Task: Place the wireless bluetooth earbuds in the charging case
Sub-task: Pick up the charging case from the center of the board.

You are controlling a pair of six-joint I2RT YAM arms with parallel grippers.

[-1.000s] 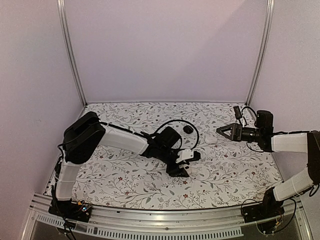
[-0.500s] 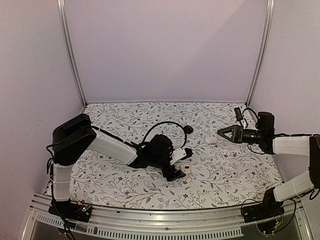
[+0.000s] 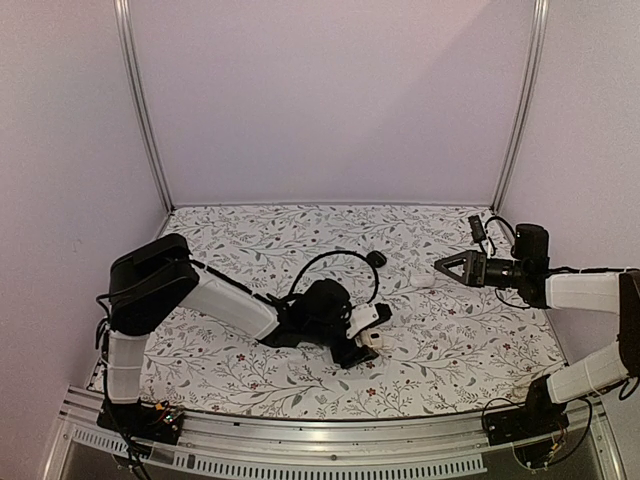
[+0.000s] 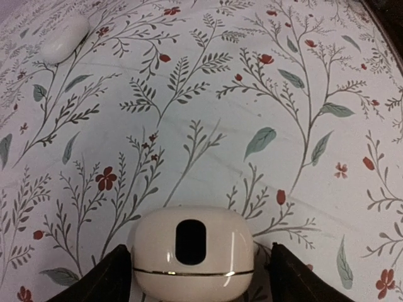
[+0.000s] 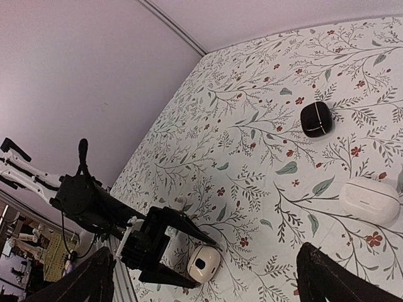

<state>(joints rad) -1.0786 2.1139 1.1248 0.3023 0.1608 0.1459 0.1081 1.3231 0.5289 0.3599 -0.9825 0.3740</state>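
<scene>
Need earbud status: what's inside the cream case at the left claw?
Cannot tell. The cream case sits lid shut on the floral cloth between the left claw's fingers; only a dark oval on its front shows.

floral cloth [image 3: 450,350] on table; metal rail [image 3: 330,440] along near edge

A: Cloth [image 4: 208,94]: white ground, grey-green leaf sprigs, small red flowers.
B: Cream case [image 4: 192,251]: glossy, black oval on its face, thin dark seam line.
A: Black case [image 5: 315,119]: thin pale line. White case [image 5: 369,199]: plain.
B: Walls [image 3: 330,100]: pale lilac. Left arm [image 3: 230,300]: white shells, black joints.
</scene>
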